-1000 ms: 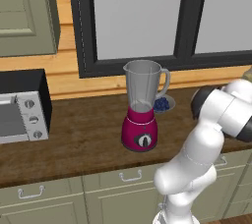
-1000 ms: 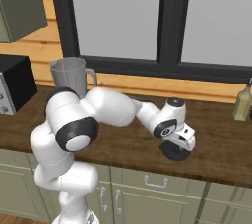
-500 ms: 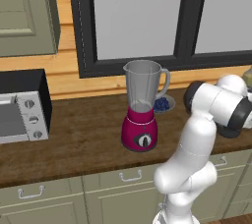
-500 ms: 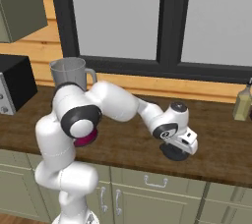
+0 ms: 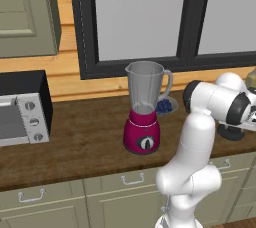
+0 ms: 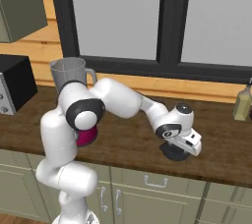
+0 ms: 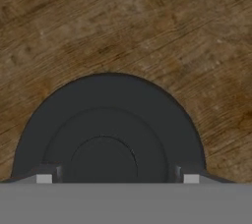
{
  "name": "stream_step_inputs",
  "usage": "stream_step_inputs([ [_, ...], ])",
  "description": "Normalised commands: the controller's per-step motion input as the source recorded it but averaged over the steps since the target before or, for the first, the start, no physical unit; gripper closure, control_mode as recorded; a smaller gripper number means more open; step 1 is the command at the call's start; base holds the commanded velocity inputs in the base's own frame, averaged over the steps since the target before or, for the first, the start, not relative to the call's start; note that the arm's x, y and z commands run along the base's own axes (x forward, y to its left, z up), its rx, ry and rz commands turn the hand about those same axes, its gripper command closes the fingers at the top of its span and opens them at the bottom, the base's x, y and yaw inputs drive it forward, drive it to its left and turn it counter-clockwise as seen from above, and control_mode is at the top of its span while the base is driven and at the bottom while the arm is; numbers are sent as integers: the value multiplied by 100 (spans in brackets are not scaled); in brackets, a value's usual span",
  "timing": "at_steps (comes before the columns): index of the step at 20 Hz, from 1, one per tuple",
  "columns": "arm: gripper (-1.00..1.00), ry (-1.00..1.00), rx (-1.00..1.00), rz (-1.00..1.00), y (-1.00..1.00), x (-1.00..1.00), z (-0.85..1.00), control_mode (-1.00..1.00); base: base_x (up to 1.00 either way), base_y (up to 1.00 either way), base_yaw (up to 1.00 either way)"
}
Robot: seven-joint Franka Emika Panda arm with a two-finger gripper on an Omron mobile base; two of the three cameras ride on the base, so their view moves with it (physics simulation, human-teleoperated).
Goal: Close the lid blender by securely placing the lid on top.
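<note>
I see the lid [image 7: 106,134] lying flat on the wooden counter [image 7: 147,26], round face up, well to the right of the blender [image 5: 145,109], whose jar stands upright with its mouth open and bare. My gripper [image 6: 178,145] sits right over the lid, fingertips [image 7: 44,177] spread to either side of it, not clamped.

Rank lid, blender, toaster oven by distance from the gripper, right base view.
1. Lid: on the counter directly under the gripper, right of centre.
2. Blender: further left, jar partly behind the arm.
3. Toaster oven: farthest, at the left edge of the counter.
</note>
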Motion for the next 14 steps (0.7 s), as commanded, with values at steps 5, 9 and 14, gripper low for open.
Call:
stream_step_inputs([
  [5, -100, 0, 0, 0, 0, 12, -24, -100, 0, 0, 0],
  [9, 100, 0, 0, 0, 7, 2, -35, -100, 0, 0, 0],
  [14, 100, 0, 0, 0, 19, 0, -35, -100, 0, 0, 0],
])
